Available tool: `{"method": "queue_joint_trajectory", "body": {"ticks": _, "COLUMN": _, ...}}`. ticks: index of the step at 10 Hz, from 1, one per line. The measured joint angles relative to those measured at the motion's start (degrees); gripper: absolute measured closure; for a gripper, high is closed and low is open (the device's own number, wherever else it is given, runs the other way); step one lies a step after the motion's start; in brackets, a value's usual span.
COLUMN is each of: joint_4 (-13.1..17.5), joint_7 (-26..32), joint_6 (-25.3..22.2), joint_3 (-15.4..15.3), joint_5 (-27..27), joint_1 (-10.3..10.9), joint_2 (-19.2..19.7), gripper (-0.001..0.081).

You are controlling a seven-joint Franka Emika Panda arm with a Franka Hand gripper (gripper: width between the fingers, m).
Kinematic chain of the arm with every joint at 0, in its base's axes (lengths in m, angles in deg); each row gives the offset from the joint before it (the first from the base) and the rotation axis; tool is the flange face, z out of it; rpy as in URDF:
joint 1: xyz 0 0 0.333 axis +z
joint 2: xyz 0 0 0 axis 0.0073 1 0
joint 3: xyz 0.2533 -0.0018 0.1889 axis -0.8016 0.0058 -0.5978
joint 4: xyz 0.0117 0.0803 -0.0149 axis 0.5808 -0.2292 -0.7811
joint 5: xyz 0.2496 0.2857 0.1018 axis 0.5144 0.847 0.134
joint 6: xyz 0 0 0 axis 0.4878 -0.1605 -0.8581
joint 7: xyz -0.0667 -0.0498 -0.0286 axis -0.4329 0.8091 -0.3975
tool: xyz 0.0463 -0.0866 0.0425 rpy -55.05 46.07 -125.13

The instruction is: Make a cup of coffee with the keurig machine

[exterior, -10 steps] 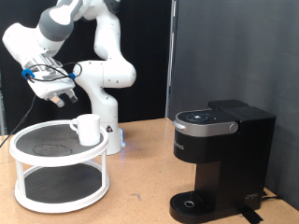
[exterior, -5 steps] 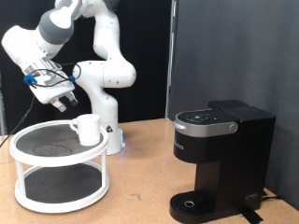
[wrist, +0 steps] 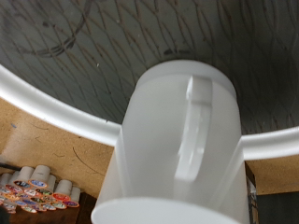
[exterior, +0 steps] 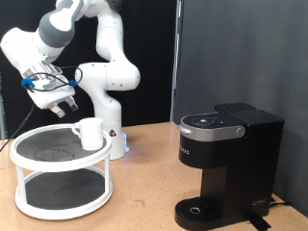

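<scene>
End effector poised above the cup

Your end effector (exterior: 64,108) hangs up and left of the cup (exterior: 89,132); it is open. The cup stands upright on the rack (exterior: 29,169), handle (wrist: 193,126) facing the wrist camera, well left of the keurig (exterior: 226,164).

Wrist view: cup (wrist: 177,140) way too close, soft-focus, bottom end chopped off by frame edge. No fingers in shot at all. Colourful little things (wrist: 33,191) in corner, coffee pods.

Exterior view: gripper (exterior: 60,104) small, white, tangled with black cable; fingers apart. Cup (exterior: 89,132) handle visible on its left side. Keurig machine (exterior: 229,166) clear of right edge; white logo (exterior: 186,148) too tiny to read.
</scene>
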Motion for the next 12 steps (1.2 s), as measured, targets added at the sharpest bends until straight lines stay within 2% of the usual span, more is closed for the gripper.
{"method": "queue_joint_trajectory", "body": {"ticks": 6, "joint_4": -1.53, "joint_7": 3.84, "joint_6": 2.01, "joint_3": 0.72, "joint_5": 1.2, "joint_1": 0.98, "joint_2": 3.98, "gripper": 0.0072}}
{"method": "queue_joint_trajectory", "body": {"ticks": 7, "joint_4": -1.75, "joint_7": 4.47, "joint_6": 2.25, "joint_3": 0.82, "joint_5": 1.29, "joint_1": 1.02, "joint_2": 4.67, "gripper": 0.0163}}
{"method": "queue_joint_trajectory", "body": {"ticks": 8, "joint_4": -1.93, "joint_7": 5.22, "joint_6": 2.58, "joint_3": 0.84, "joint_5": 1.52, "joint_1": 1.05, "joint_2": 5.29, "gripper": 0.0163}}
{"method": "queue_joint_trajectory", "body": {"ticks": 9, "joint_4": -2.01, "joint_7": 5.87, "joint_6": 2.91, "joint_3": 0.86, "joint_5": 1.95, "joint_1": 1.09, "joint_2": 5.88, "gripper": 0.0349}}
{"method": "queue_joint_trajectory", "body": {"ticks": 10, "joint_4": -2.08, "joint_7": 6.6, "joint_6": 3.39, "joint_3": 0.88, "joint_5": 2.52, "joint_1": 1.21, "joint_2": 6.44, "gripper": 0.0486}}
{"method": "queue_joint_trajectory", "body": {"ticks": 11, "joint_4": -2.21, "joint_7": 7.35, "joint_6": 4.08, "joint_3": 0.88, "joint_5": 3.17, "joint_1": 1.28, "joint_2": 6.85, "gripper": 0.0486}}
{"method": "queue_joint_trajectory", "body": {"ticks": 12, "joint_4": -2.26, "joint_7": 8.29, "joint_6": 4.62, "joint_3": 0.9, "joint_5": 4.09, "joint_1": 1.32, "joint_2": 7.31, "gripper": 0.0687}}
